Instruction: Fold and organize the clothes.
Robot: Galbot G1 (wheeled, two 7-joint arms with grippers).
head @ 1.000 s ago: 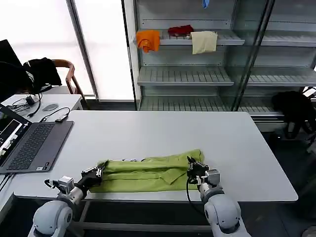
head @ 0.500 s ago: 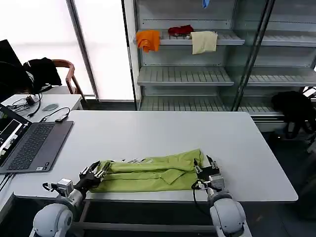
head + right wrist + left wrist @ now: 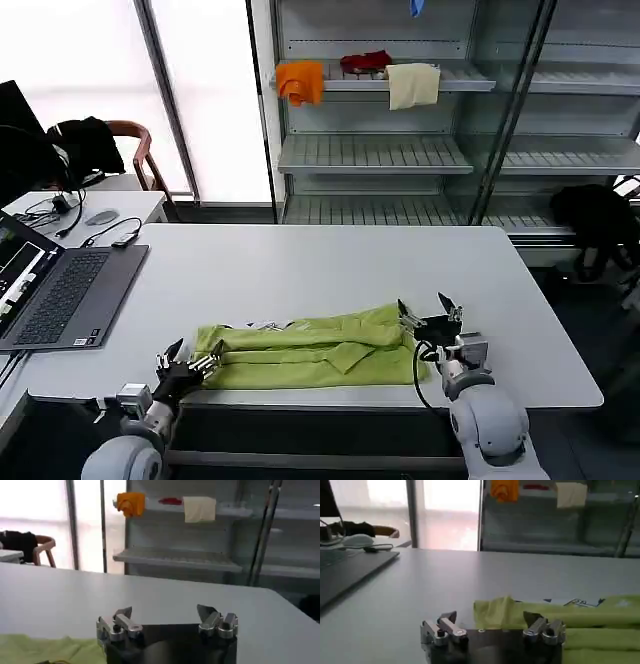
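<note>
The lime-green T-shirt (image 3: pixel 310 352) lies folded into a long, narrow band along the near edge of the white table (image 3: pixel 300 270), slightly rumpled, a sliver of printed graphic peeking out on top.

T-shirt (image 3: pixel 310 352) lies lower-middle on the table (image 3: pixel 300 270), laptop (image 3: pixel 60 295) far left, shelves (image 3: pixel 400 150) up top behind.

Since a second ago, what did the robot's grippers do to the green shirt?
Both stayed open. The left gripper stayed at the green shirt's left end; the right gripper moved off its right end. The shirt stayed folded in a long strip on the table.
</note>
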